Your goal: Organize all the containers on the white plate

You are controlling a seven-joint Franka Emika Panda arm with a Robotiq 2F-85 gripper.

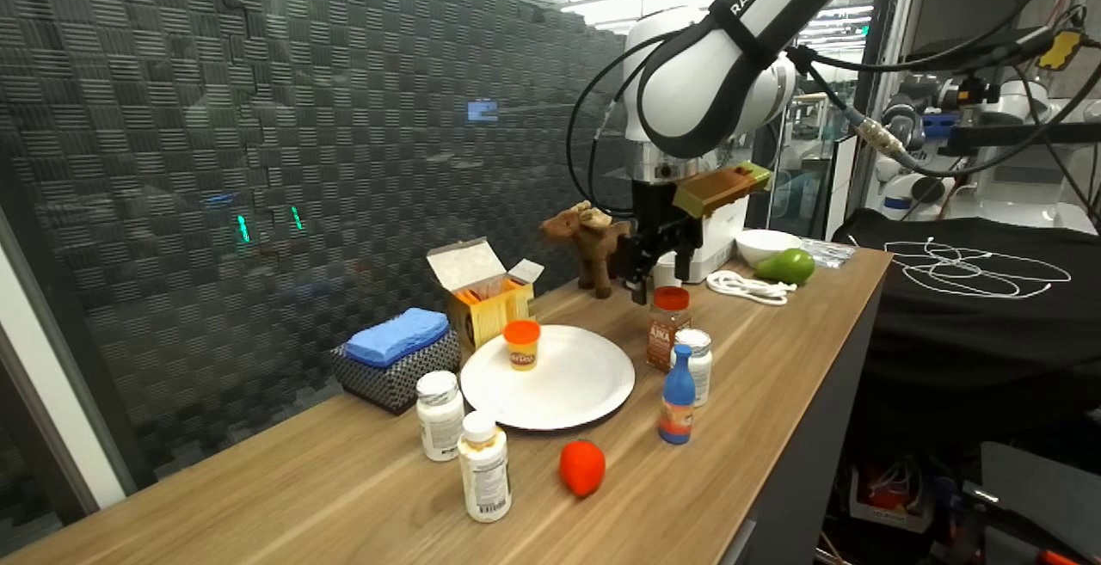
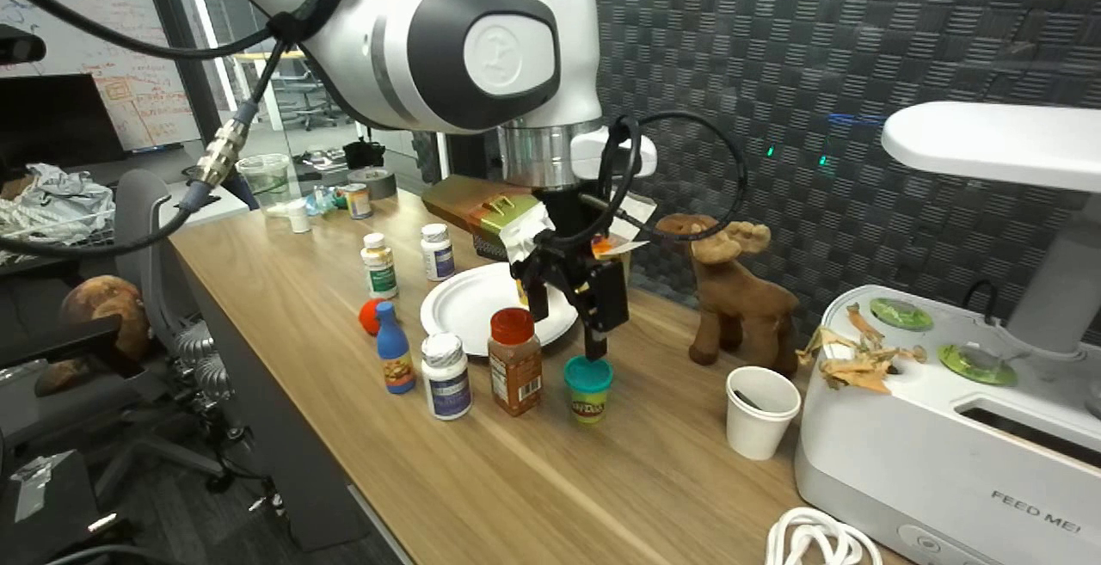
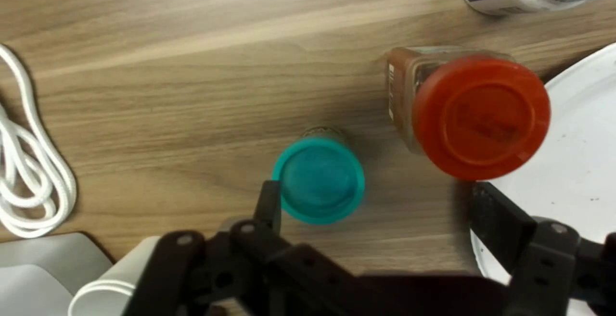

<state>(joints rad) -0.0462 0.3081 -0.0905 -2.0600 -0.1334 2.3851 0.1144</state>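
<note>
- Likely target, we'd guess: small yellow tub with a teal plastic lid (image 2: 588, 391), upright on the wood-grain bench (image 1: 335, 488). Should be light, stiff, a bit slick. We'd take it low around the body; lifting by the lid alone might pop it.
- Beside it, also upright on the bench: clear squarish jar with red cap and red-brown contents (image 2: 514, 369). Probably heavier. Flat sides should hold well; we'd squeeze opposite faces below the cap.
- Jaws: spread wide, pinching nothing. In the wrist view we see one at the tub lid's edge, the other just beside the jar's cap. Can't tell if either touches. We'd want them centred on the tub before going lower, or the jar may get knocked.
- Round flat white plate (image 1: 559, 389): yellow tub with an orange lid (image 1: 521, 348) stands on it. The rest we see are off it, so early on, by our read.
- White bottle with purple label (image 2: 447, 380): upright near the jar. White bottle with green label (image 2: 379, 266), white bottle with dark-blue label (image 2: 438, 253): upright, across the plate from the jar. Round, smooth, likely light: mid-body pinch, skip the caps.
- Blue bottle with slim neck and orange label (image 1: 678, 400): upright near the purple-label one. Looks tippy; we'd hold the wide lower body.
</note>
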